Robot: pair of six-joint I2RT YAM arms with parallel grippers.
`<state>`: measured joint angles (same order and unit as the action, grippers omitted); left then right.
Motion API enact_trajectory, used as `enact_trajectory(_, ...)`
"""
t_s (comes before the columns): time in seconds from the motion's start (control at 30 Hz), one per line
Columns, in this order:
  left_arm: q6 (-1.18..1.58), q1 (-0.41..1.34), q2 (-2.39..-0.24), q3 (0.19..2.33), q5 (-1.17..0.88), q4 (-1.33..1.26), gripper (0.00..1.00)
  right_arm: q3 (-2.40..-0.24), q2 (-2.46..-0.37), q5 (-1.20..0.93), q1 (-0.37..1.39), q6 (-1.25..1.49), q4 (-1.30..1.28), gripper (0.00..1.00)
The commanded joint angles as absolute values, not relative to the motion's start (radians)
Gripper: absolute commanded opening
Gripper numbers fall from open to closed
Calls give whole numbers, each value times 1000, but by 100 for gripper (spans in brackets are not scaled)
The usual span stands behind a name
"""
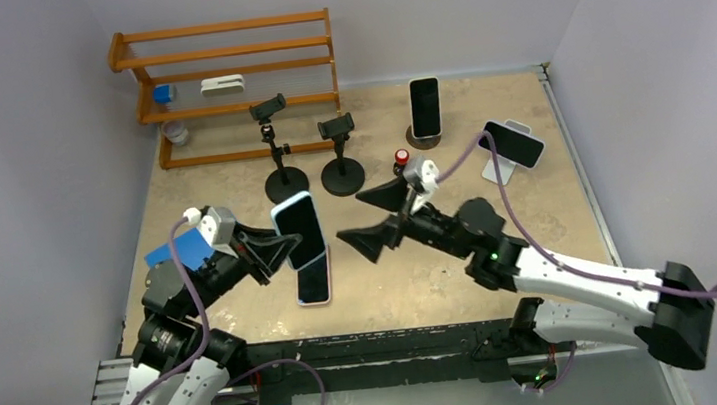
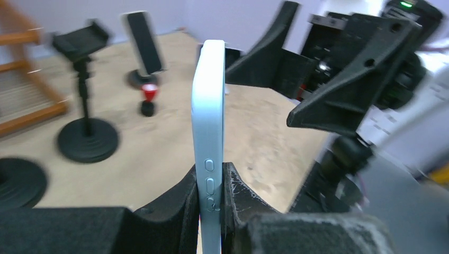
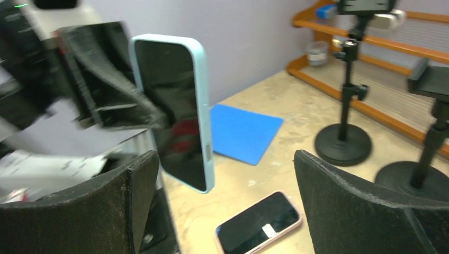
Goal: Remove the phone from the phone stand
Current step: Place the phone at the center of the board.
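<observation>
My left gripper [image 1: 284,246] is shut on a light blue phone [image 1: 299,229] and holds it upright on its edge above the table; in the left wrist view the fingers [image 2: 182,196] pinch the phone [image 2: 209,116] near its side buttons. My right gripper [image 1: 354,218] is open and empty, just right of that phone and facing it; in the right wrist view the phone [image 3: 174,106] hangs ahead at the left. Two black clamp stands [image 1: 278,141] [image 1: 339,149] stand empty. A black phone [image 1: 425,107] rests on a round stand, and another phone [image 1: 512,143] rests on a white stand.
A pink phone [image 1: 313,280] lies flat, screen up, below the held phone; it also shows in the right wrist view [image 3: 259,222]. A blue pad [image 1: 179,252] lies at the left. A small red-topped object [image 1: 401,158] stands mid-table. A wooden rack [image 1: 231,75] is at the back left.
</observation>
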<state>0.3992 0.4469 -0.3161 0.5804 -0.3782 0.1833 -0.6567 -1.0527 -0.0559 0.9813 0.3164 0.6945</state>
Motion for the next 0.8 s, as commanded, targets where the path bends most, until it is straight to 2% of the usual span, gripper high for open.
enact_trajectory(0.0,410,445,-354,578,-782,-108,0,-578,-885,-292,980,337,765,99)
enact_trajectory(0.27,593,445,-451,516,-1031,-392,0,-455,-734,-328,981,402,818,99)
enact_trajectory(0.47,715,445,-522,479,-1093,-573,0,-463,-806,-461,982,476,918,96)
enact_trajectory(0.77,727,445,-579,511,-1103,-579,0,-446,-912,-532,983,557,1098,86)
